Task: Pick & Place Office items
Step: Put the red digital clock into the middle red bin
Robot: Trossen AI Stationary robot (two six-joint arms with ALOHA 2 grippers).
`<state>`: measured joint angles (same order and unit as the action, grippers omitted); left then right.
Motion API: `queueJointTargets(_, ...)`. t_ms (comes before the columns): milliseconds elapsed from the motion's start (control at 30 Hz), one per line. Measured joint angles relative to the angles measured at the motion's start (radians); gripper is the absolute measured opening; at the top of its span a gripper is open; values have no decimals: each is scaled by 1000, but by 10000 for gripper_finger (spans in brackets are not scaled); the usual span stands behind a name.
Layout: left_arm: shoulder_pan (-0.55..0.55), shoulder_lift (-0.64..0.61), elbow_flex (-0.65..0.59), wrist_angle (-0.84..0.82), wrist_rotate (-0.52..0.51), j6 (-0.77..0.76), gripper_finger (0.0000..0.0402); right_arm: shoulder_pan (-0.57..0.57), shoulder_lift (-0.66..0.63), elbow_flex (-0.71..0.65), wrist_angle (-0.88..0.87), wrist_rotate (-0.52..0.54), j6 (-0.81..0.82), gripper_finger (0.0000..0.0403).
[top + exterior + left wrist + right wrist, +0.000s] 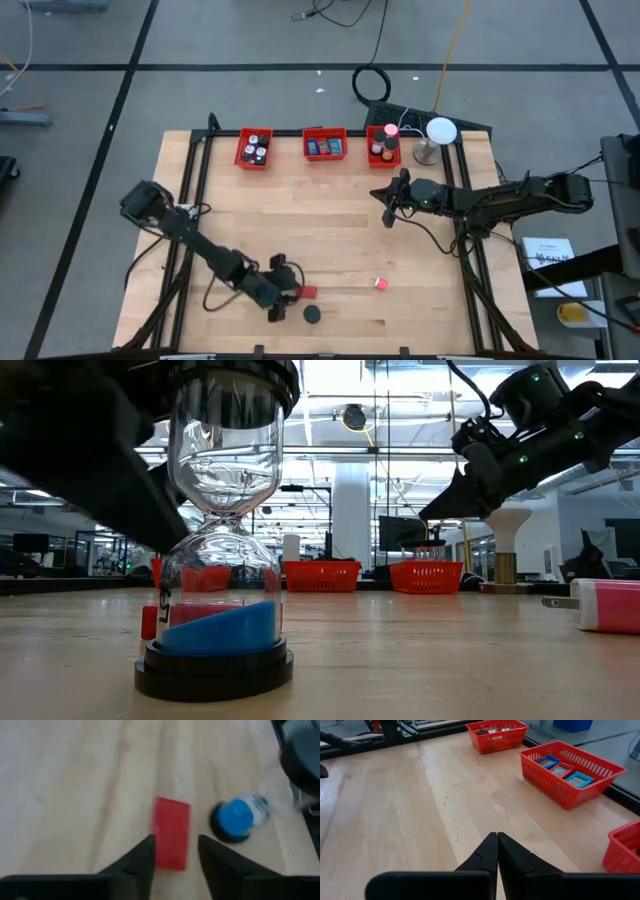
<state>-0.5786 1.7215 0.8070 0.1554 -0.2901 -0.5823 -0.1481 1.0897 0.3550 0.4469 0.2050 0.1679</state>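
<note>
A small red block (171,839) lies flat on the wooden table (330,240) near its front edge. My left gripper (176,851) is open and slants down over it, one finger on each side of the block's near end; I see no hold. An hourglass with blue sand (235,820) and a black cap (312,314) stands upright just beside the block. A pink and white item (381,284) lies to the right. My right gripper (497,840) is shut and hangs above the table's far right part (389,212), touching nothing.
Three red bins (254,148) (324,145) (383,146) with small items stand along the far edge. A white round lamp (440,132) is at the far right corner. Bare wood lies across the table's middle.
</note>
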Motion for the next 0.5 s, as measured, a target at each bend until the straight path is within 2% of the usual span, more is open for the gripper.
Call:
queueJointTargets(133, -30, 68, 73, -75, -34, 15, 217, 13, 0, 0, 0, 0, 0, 4)
queueJointTargets(267, -33, 111, 121, -126, -77, 55, 271, 25, 0, 0, 6, 0, 0, 4)
queueJointTargets(400, -33, 145, 134, -137, -109, 56, 300, 39, 0, 0, 25, 0, 0, 4)
queueJointTargets(500, -33, 172, 134, -153, -110, 37, 299, 50, 0, 0, 36, 1, -1, 4)
